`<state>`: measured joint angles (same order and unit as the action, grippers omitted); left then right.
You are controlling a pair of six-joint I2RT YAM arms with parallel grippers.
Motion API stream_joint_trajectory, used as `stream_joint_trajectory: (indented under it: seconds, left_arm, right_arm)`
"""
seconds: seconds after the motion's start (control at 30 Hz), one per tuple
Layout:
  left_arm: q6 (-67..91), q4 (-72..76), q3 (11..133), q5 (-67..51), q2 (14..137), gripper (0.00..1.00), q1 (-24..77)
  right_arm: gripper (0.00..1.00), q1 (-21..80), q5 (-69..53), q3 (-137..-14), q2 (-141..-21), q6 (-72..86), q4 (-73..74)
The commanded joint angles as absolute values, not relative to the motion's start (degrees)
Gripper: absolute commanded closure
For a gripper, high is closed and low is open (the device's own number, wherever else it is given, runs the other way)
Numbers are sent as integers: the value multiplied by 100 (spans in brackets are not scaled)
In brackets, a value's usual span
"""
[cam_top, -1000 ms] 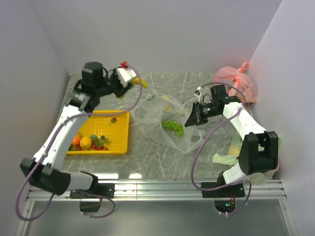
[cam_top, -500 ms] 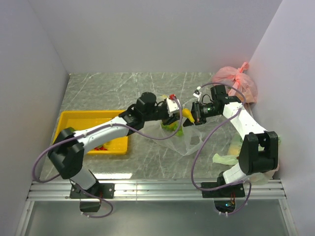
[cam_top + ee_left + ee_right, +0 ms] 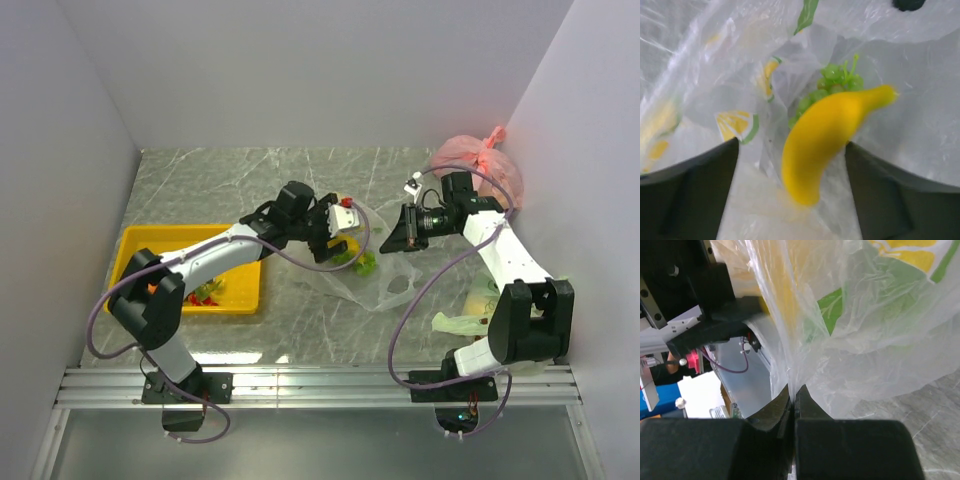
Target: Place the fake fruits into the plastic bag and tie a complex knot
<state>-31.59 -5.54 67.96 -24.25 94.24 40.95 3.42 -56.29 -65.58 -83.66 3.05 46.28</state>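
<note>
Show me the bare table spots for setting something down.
Bare: the far strip along the back wall, from the left corner to the pink bag; and the near strip between the yellow tray and the pale green bags, in front of the plastic bag. Crowded: the middle, where left gripper and right gripper meet at it.

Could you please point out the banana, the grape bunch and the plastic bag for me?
banana (image 3: pixel 825 132): left wrist view, middle of its yellow body.
grape bunch (image 3: pixel 836 80): left wrist view, grapes above the banana.
plastic bag (image 3: pixel 875 345): right wrist view, crinkled film wall.

Yellow banana (image 3: pixel 825 135), green grapes (image 3: pixel 836 80), clear bag (image 3: pixel 920 115)
</note>
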Motion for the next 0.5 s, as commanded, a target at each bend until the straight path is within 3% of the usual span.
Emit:
stream_joint_trajectory:
  seconds: [0.0,0.17,0.33,0.47]
  left_arm:
    - [-3157,-1238,7643,-2268,9554,1,4157]
    - [-2007,-1985,8761,-2750,9203,1,4087]
    - [-1125,-2828,9834,-2146,8588,1,3894]
    - [-791,-4129,9818,-2337,8192,1,2738]
  right_arm:
    - [100,334,-5853,-6679,-8288,150,4834]
    - [100,422,-5757,-6741,-8358,149,4860]
    - [100,536,-5529,-6768,-8376,290,4790]
    - [100,571,-5362,-6768,-8385,343,4755]
